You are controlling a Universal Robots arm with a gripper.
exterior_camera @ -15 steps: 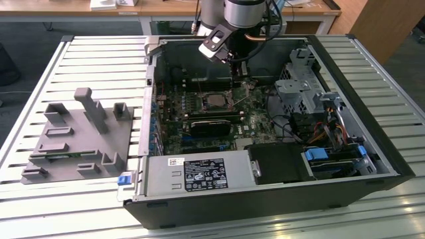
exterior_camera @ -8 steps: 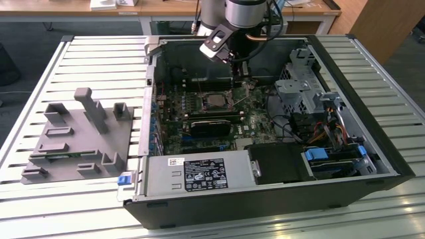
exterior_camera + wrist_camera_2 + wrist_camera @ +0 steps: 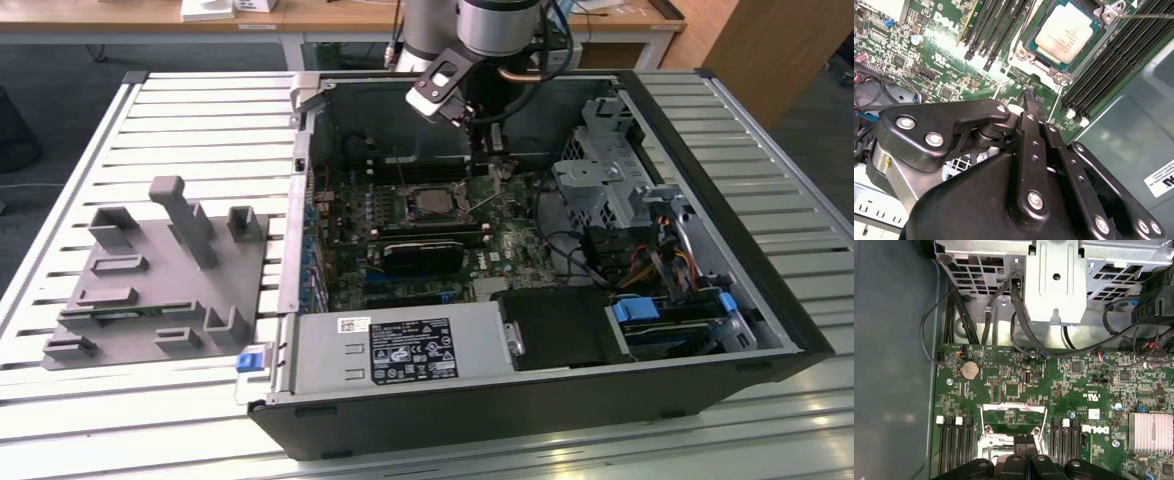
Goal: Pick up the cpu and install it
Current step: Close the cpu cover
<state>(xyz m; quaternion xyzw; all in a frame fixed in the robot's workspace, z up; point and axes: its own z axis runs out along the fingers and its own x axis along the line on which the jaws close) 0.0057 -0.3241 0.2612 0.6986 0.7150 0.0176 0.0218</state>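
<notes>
The cpu (image 3: 430,203), a small silvery square chip, lies flat in its socket on the green motherboard (image 3: 400,270) inside the open computer case. The second wrist view shows the cpu (image 3: 1066,32) with its pale top in the socket frame. My gripper (image 3: 489,165) hangs just above the board beside the socket, toward the exterior view's right. Its black fingers (image 3: 1031,97) are pressed together with nothing between them, and the first wrist view shows the fingertips (image 3: 1022,442) touching over the socket's metal frame. A thin wire lever (image 3: 1144,15) stands off at the socket's edge.
A grey plastic tray (image 3: 147,290) with upright posts sits on the slatted table at the exterior view's left. Inside the case are a black rectangular block (image 3: 427,252), a metal drive cage (image 3: 601,180) with cables, and the power supply (image 3: 400,350) at the front.
</notes>
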